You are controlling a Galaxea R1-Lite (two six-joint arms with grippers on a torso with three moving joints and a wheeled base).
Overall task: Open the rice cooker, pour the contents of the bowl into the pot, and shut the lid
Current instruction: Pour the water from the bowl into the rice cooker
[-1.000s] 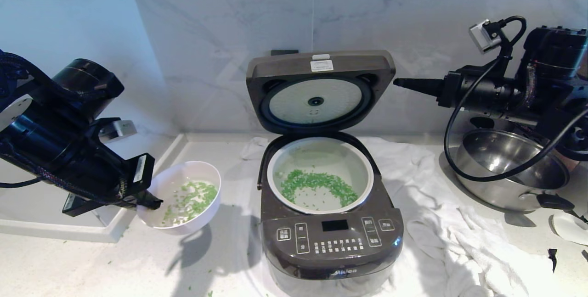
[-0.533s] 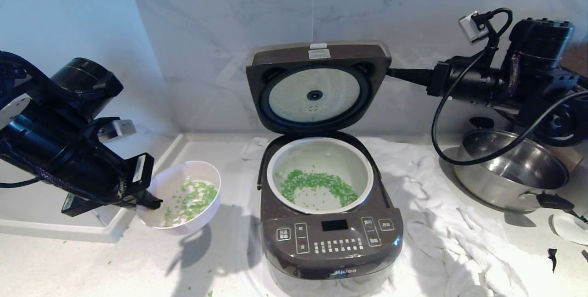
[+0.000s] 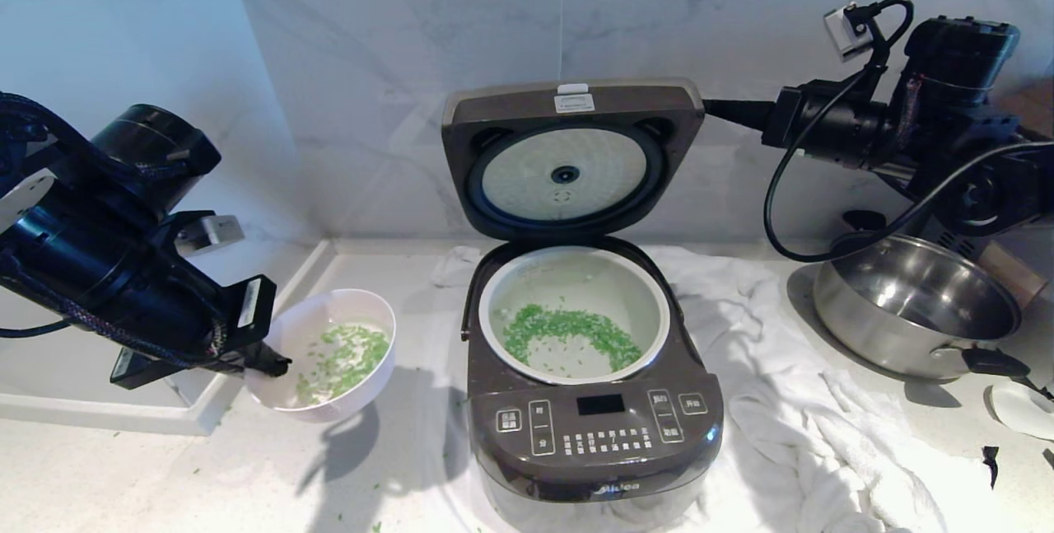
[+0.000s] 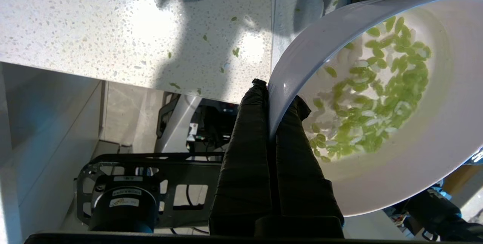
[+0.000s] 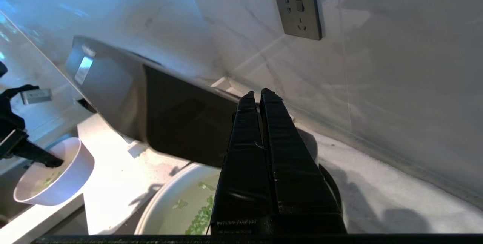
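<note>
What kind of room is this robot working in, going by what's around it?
Most likely a home-style kitchen. A rice cooker stands open on a pale speckled countertop against a marble-look wall, with a steel pot beside it and a wall socket behind.

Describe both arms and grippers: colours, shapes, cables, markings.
Both arms are black with bulky cylindrical housings. The left gripper and right gripper have long tapered fingers wrapped in black tape. A black cable loops from the right arm, near a small grey box.
</note>
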